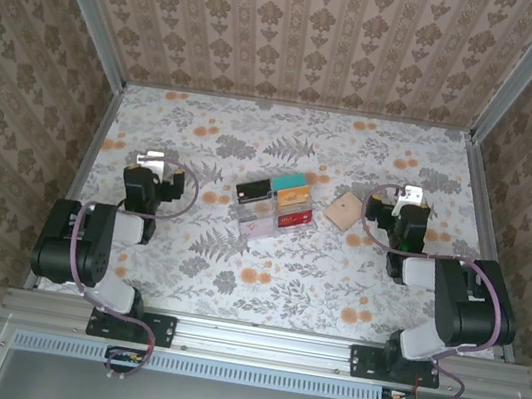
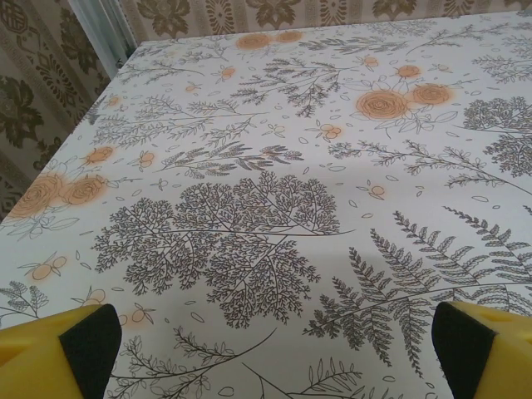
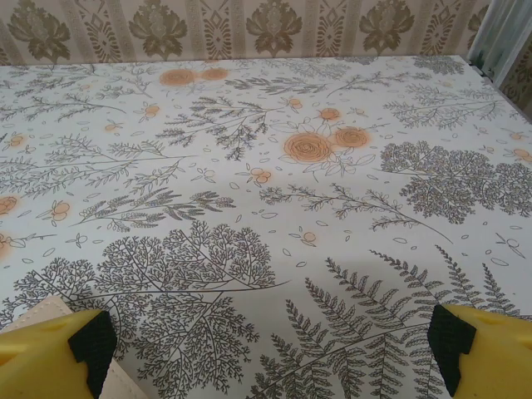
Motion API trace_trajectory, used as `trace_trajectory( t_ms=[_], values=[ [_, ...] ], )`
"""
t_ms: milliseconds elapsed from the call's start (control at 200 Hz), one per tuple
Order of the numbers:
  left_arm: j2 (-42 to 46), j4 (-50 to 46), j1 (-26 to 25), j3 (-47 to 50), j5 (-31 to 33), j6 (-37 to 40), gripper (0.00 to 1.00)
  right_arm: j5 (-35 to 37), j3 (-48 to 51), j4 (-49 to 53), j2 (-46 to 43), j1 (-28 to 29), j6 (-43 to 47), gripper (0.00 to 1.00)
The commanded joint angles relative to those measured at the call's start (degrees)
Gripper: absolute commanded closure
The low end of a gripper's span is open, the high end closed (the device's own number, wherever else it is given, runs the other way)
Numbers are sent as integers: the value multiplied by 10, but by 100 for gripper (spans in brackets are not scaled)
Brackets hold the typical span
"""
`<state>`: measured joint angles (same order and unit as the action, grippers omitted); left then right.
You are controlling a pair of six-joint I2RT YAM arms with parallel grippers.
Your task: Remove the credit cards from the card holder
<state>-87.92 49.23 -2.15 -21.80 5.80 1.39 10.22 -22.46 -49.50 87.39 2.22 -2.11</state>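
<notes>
Yellow fingertips [image 2: 83, 345] with black pads frame both wrist views. The left gripper [image 2: 274, 345] and right gripper [image 3: 270, 345] both have jaws wide apart, nothing between them, hovering low over the floral table [image 1: 256, 137].

Card holder [image 1: 342, 210]: tan, lying flat mid-table, just right of the clear tray [image 1: 258, 227] and just left of the right gripper. From the right wrist its corner sits right by one finger. It looks folded shut with the outside up. Can't tell if anything is inside.

Credit cards [image 1: 294, 200]: black, teal, orange and red ones are lying in the tray compartments. So either the job is mostly done or more are hidden in the holder.

Handling, my read:
- The holder is light and floppy and will skate on the table if a card is tugged. Pin it near the fold with one arm and pull with the other.
- The cards are thin, stiff and slick, so there's little to bite when they lie flat. Grab the exposed short edge sticking out of a pocket and pull straight along the pocket.
- Pinching the holder and a card together would drag the whole thing.
</notes>
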Motion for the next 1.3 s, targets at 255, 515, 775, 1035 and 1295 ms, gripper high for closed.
trace_trajectory(
  t_ms=[255, 515, 775, 1035, 1295],
  values=[
    [-1, 2, 5, -12, -17, 12, 0, -4, -4, -3, 2, -2, -7, 0],
    [-2, 0, 5, -14, -20, 12, 0, -6, -6, -1, 2, -3, -7, 0],
    [0, 5, 6, -11, -17, 12, 0, -7, -1, -7, 0, -3, -7, 0],
    [87, -121, -1, -36, 54, -11, 0, 24, -80, 201, -103, 0, -14, 0],
    [216, -419, -9, -132, 47, -126, 0, 5, -186, 441, -219, 34, -120, 0]
  ],
)
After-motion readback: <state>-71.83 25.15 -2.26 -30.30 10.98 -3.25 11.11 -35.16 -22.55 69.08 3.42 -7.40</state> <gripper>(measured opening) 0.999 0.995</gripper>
